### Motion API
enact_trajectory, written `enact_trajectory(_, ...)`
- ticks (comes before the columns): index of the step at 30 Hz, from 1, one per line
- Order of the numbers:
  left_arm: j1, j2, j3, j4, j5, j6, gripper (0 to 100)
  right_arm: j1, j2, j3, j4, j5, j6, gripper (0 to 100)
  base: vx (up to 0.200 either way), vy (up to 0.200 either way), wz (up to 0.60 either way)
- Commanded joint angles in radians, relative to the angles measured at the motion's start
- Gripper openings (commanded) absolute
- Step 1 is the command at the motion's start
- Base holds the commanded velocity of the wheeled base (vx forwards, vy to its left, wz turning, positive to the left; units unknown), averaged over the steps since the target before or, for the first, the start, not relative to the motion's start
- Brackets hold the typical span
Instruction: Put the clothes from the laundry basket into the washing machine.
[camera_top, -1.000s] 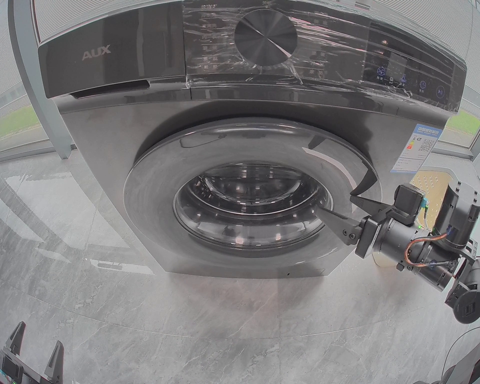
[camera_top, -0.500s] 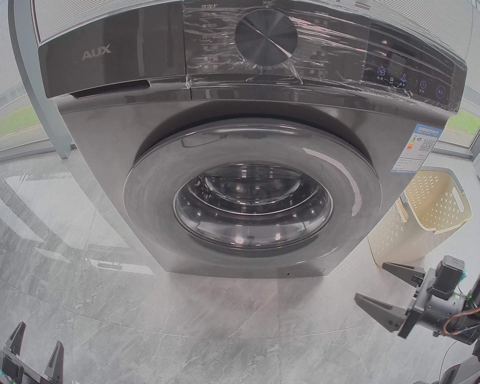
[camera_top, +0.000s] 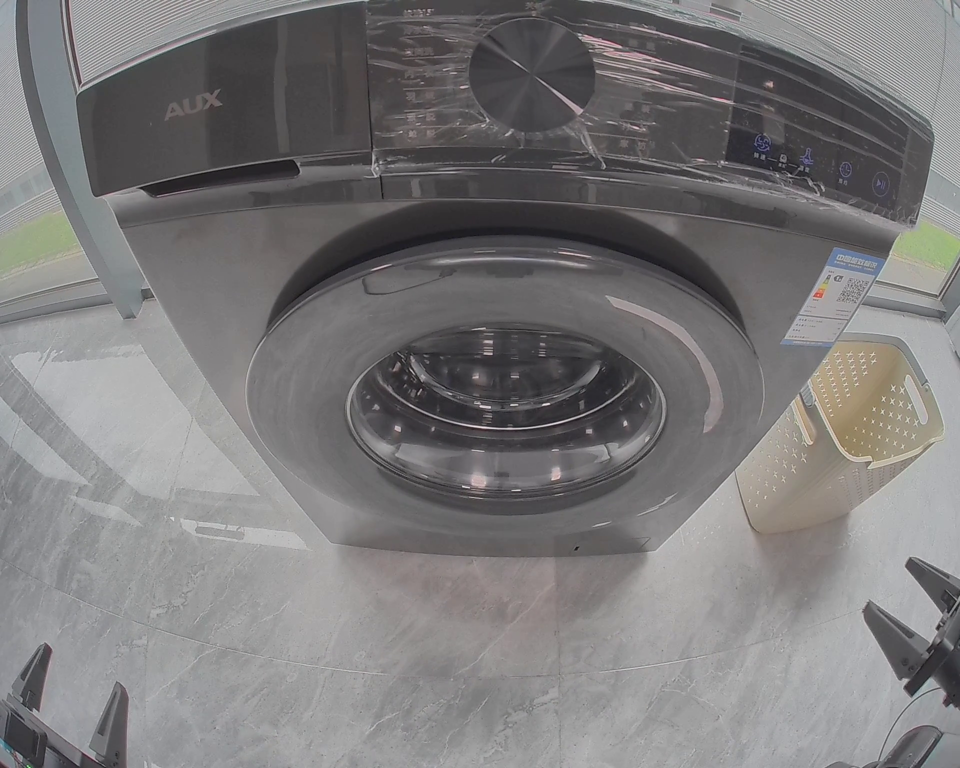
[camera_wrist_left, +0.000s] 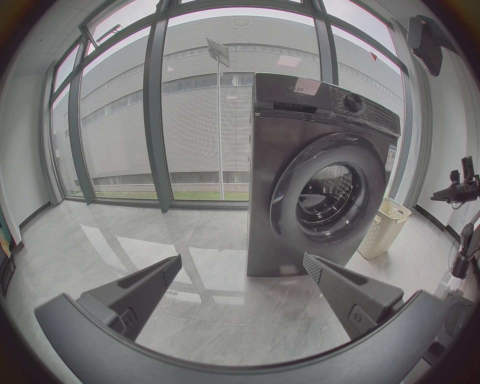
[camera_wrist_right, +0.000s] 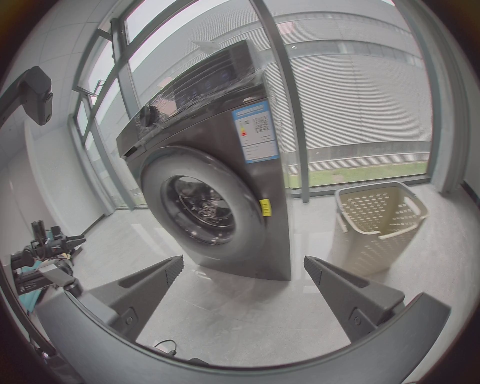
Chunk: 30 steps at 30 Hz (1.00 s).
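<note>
Laundry basket (camera_top: 850, 440) just beside washing machine (camera_top: 200, 260), rt side; left claw (camera_top: 78, 670) & right claw (camera_top: 891, 585) both spread, empty.

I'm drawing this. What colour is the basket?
A cream plastic laundry basket, clearest in right wrist view.

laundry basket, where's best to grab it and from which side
Likely the rim of the laundry basket at its handle slot, from above with the right gripper: it stands upright and open-topped beside the washing machine, and the thin rim suits open jaws.
</note>
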<state>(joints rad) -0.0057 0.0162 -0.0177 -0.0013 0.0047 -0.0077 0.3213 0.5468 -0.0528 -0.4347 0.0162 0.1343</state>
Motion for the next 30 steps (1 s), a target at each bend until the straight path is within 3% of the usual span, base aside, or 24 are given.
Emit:
enact_trajectory(1,0.000,-0.016,0.018,0.000,0.000,0.000,100,-0.274,-0.496,-0.032,0.329,0.059,-0.025,100,0.000,0.000,0.00)
enact_trajectory(4,0.000,-0.016,0.018,0.000,-0.002,0.000,100,-0.309,-0.542,-0.025,0.387,0.067,-0.027,100,0.000,0.000,0.00)
enact_trajectory(9,0.000,-0.016,0.018,0.000,-0.002,0.000,100,-0.311,-0.547,0.011,0.396,0.067,-0.038,100,0.000,0.000,0.00)
enact_trajectory(15,0.000,-0.016,0.018,0.000,-0.002,-0.005,100,-0.311,-0.547,0.050,0.376,0.054,-0.084,100,0.000,0.000,0.00)
enact_trajectory(16,0.000,-0.016,0.018,0.000,-0.002,-0.003,100,-0.311,-0.547,0.053,0.373,0.045,-0.128,100,0.000,0.000,0.00)
enact_trajectory(19,0.000,-0.016,0.018,0.000,-0.002,-0.003,100,-0.311,-0.547,0.047,0.389,-0.001,-0.162,100,0.000,0.000,0.00)
enact_trajectory(23,0.000,-0.016,0.018,0.001,-0.002,-0.005,100,-0.311,-0.547,0.030,0.442,-0.048,-0.142,100,0.000,0.000,0.00)
enact_trajectory(25,0.000,-0.016,0.018,0.000,-0.002,-0.005,100,-0.311,-0.547,0.022,0.462,-0.102,-0.108,100,0.000,0.000,0.00)
enact_trajectory(28,0.000,-0.016,0.018,0.000,-0.002,-0.005,100,-0.311,-0.547,0.027,0.447,-0.153,-0.105,100,0.000,0.000,0.00)
enact_trajectory(30,0.000,-0.016,0.018,0.000,-0.002,-0.005,100,-0.311,-0.547,0.033,0.436,-0.122,-0.094,100,0.000,0.000,0.00)
